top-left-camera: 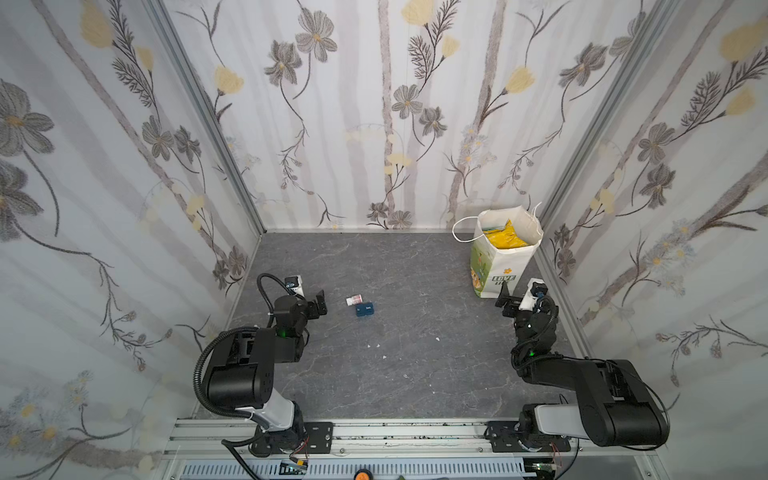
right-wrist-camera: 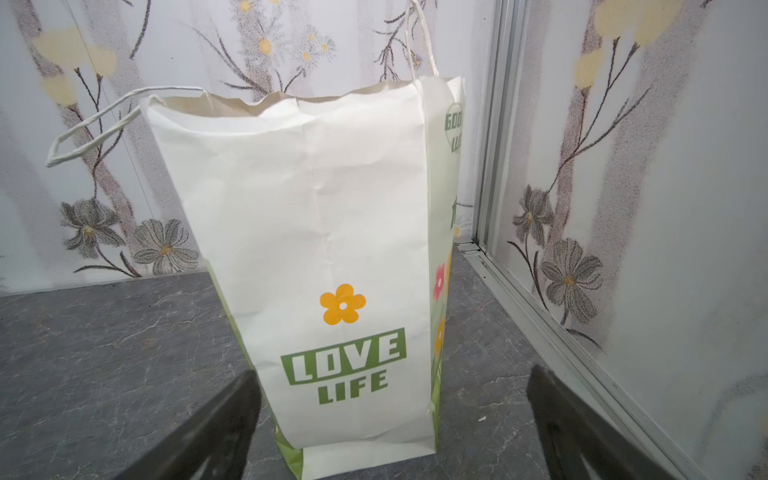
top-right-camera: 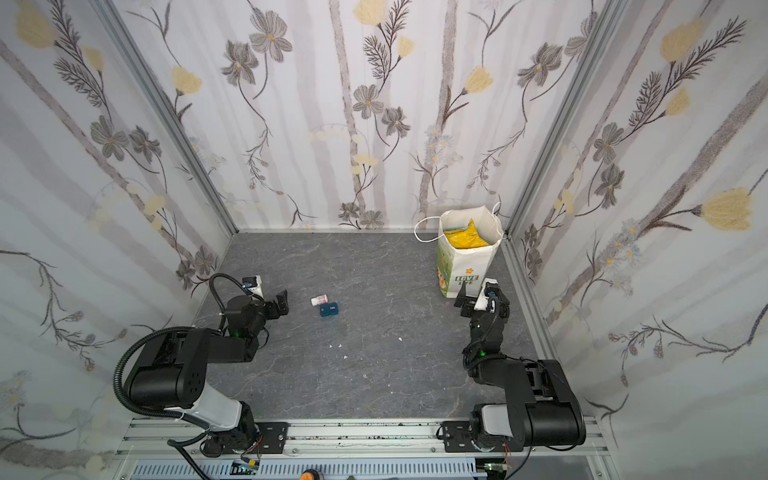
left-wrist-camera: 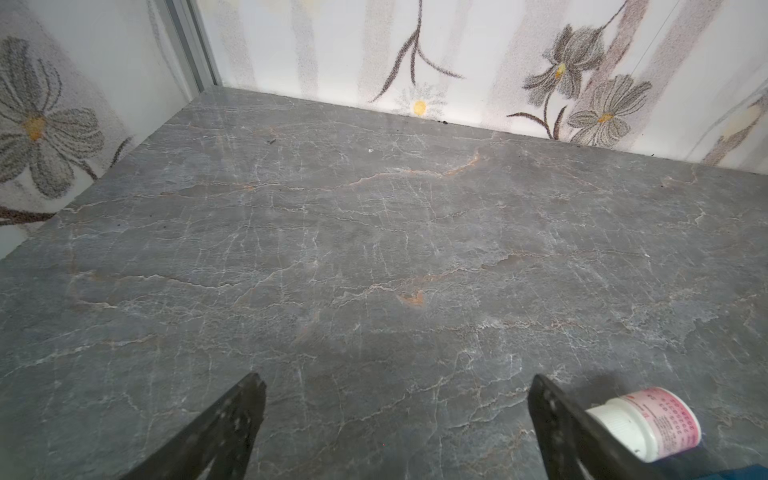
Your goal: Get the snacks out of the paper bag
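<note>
The paper bag (top-left-camera: 500,266) (right-wrist-camera: 316,208) stands upright in the far right corner of the grey marble-pattern worktop (top-left-camera: 415,357), with its mouth open. The narrow near face is creased white paper printed with a yellow flower above a green "LOVE LIFE" block, and the broad left face carries a green illustration. One white cord handle loops out to the left; the other rises at the far right edge. The snacks are inside the bag: a crinkled yellow packet (top-left-camera: 508,239) lies on top, with a teal edge (top-left-camera: 494,226) showing behind it. The right gripper (top-left-camera: 506,301) (right-wrist-camera: 395,395) sits just near of the bag, jaws apart and empty. The left gripper (top-left-camera: 319,302) (left-wrist-camera: 397,399) sits at the left, jaws apart and empty. A small white bottle (top-left-camera: 354,300) (left-wrist-camera: 648,424) lies just to its right, beside a dark blue box (top-left-camera: 365,309).
</note>
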Controlling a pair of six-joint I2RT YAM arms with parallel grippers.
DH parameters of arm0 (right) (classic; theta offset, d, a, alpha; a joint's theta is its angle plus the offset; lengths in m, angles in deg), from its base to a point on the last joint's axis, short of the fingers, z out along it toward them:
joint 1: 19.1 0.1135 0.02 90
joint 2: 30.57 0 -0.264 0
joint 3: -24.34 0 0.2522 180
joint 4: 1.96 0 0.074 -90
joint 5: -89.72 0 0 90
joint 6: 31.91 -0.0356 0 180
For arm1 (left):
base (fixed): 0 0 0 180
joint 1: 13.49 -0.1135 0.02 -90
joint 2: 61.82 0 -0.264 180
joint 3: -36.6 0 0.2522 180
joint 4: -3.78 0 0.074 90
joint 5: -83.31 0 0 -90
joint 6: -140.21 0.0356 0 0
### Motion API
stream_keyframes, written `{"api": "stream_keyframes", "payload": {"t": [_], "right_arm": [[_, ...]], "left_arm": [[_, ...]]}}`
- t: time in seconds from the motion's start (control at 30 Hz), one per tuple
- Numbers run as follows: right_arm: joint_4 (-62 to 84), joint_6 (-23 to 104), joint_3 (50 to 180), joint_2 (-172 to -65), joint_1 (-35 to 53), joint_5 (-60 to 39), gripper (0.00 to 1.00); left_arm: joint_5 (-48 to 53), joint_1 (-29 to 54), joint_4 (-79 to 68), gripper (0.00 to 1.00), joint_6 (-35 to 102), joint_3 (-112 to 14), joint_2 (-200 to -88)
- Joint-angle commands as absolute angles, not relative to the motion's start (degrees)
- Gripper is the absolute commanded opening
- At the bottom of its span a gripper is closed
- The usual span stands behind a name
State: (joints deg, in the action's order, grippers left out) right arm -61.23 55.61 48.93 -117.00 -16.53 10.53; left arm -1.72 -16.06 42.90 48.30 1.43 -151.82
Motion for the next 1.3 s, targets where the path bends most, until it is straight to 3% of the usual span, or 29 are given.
{"api": "stream_keyframes", "payload": {"t": [0.0, 0.53, 0.63, 0.73, 0.8, 0.87, 1.0, 1.13, 1.27], "right_arm": [[-63.40, 57.56, 49.49, -116.98, -16.58, 7.37, 1.00], [-63.78, 57.52, 49.30, -116.68, -16.64, 6.52, 1.00], [-61.28, 57.57, 49.06, -113.20, -16.55, 6.72, 1.00], [-49.05, 55.98, 50.81, -104.51, -16.47, 8.57, 1.00], [-38.94, 53.65, 53.37, -95.57, -16.27, 7.41, 1.00], [-28.89, 51.14, 57.40, -87.30, -15.53, 6.96, 1.00], [-9.00, 47.19, 72.32, -83.45, -15.14, 5.65, 1.00], [14.76, 47.15, 96.77, -95.82, -15.73, 6.56, 1.00], [33.12, 47.46, 119.22, -111.58, -20.10, 4.99, 1.00]], "left_arm": [[-1.77, -16.13, 43.62, 1.00, 48.28, 1.13, -151.83], [-2.58, -16.09, 44.32, 1.00, 48.15, 1.63, -151.64], [-3.79, -16.13, 49.26, 1.00, 47.83, 4.97, -149.98], [-6.44, -15.91, 51.38, 1.00, 47.06, 9.42, -142.63], [-10.06, -15.19, 43.69, 1.00, 45.98, 10.62, -130.74], [-14.58, -13.75, 25.52, 1.00, 43.09, 7.03, -115.86], [-19.14, -10.39, 0.04, 0.99, 30.39, -4.22, -102.02], [-12.54, -5.48, -19.58, 0.90, 13.92, -21.53, -107.34], [-9.83, 8.32, -31.21, 0.78, 5.23, -40.48, -121.51]]}}
